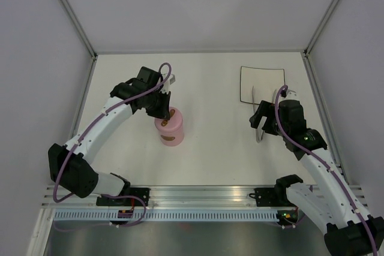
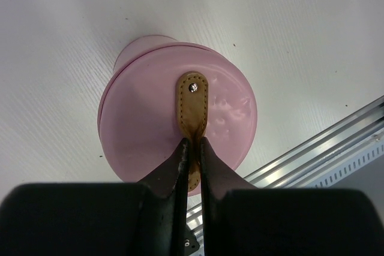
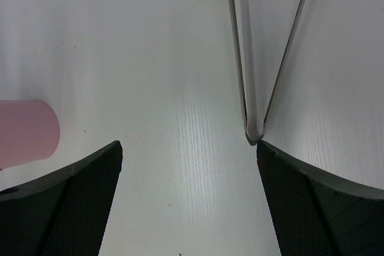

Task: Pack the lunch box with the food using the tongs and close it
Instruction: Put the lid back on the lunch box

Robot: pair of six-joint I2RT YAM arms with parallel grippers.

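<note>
- Pink lunch box (image 1: 170, 129) upright on the white counter (image 1: 216, 148), flat pink lid (image 2: 150, 124) lying on its top.
- Directly above the lunch box, left claw (image 2: 192, 146) pinched together on the lid's brown bar handle (image 2: 192, 97).
- Well apart to the right of the lunch box, silver tongs (image 3: 237, 58) flat on the counter, joined end nearest the right claw (image 3: 187, 148), both arms reaching away over the edge of a white dark-edged plate (image 1: 262, 85).
- Right claw spread wide, gripping nothing, well above the counter, one finger just beside the tongs' joined end.
- Plate farther from the lunch box than the tongs' joined end, toward the back.
</note>
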